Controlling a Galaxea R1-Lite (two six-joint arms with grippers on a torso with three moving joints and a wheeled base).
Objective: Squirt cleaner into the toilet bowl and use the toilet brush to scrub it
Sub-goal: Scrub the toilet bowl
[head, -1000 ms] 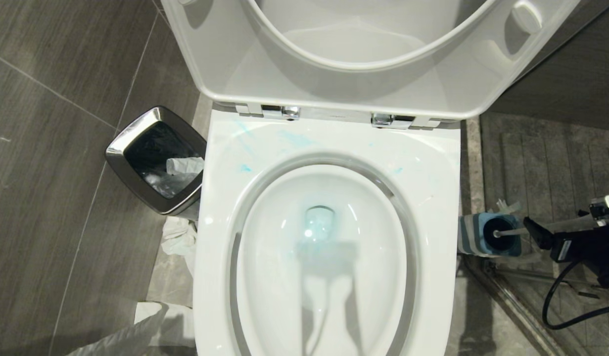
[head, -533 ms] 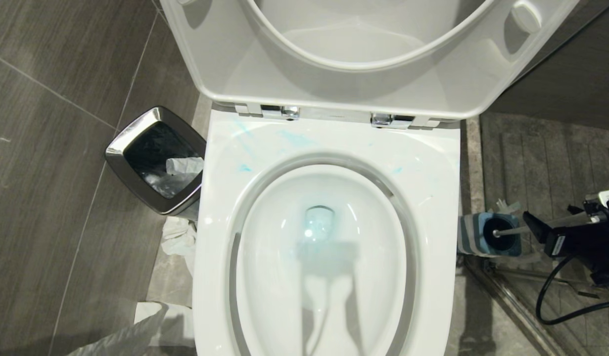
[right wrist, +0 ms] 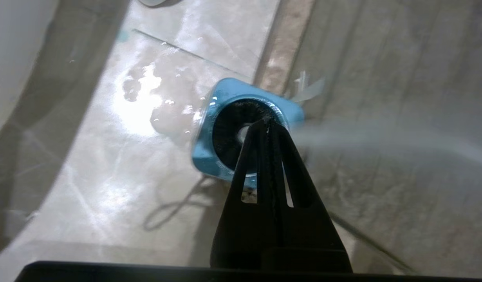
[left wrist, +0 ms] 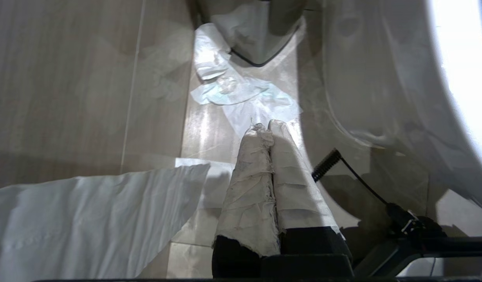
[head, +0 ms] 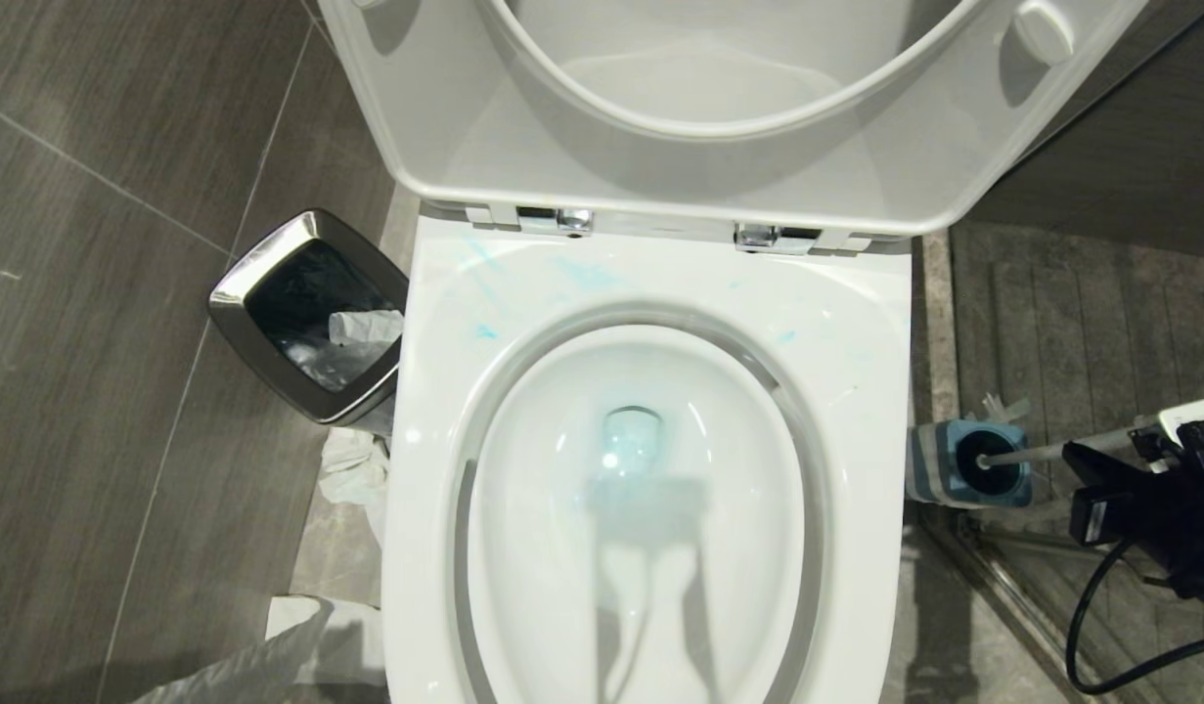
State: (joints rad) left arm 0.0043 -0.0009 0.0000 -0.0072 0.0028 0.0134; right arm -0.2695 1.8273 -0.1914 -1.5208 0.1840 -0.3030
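The white toilet bowl (head: 650, 284) fills the middle of the head view, seat and lid raised, with turquoise liquid (head: 631, 440) tinting its water and smears on the rim. To its right, on the floor, stands the blue-and-grey striped holder (head: 929, 469) (right wrist: 209, 156) with the toilet brush in it. The brush's slim handle (head: 1051, 451) (right wrist: 362, 137) slants right. My right gripper (head: 1076, 453) (right wrist: 266, 124) hangs beside that handle, shut, with nothing between its fingers. My left gripper (left wrist: 267, 126), wrapped in white tape, is shut and empty low beside the toilet's left flank. The cleaner is out of view.
A steel-rimmed waste bin (head: 269, 264) stands left of the toilet, with crumpled paper (head: 352, 469) and a white sheet (head: 259, 665) on the floor near it. A black cable (head: 1100, 626) loops under my right arm. A grey ribbed mat (head: 1081, 313) lies at the right.
My right gripper has gone from open to shut and slid a little right, away from the holder. More of the brush handle shows now. The brush stays in its holder.
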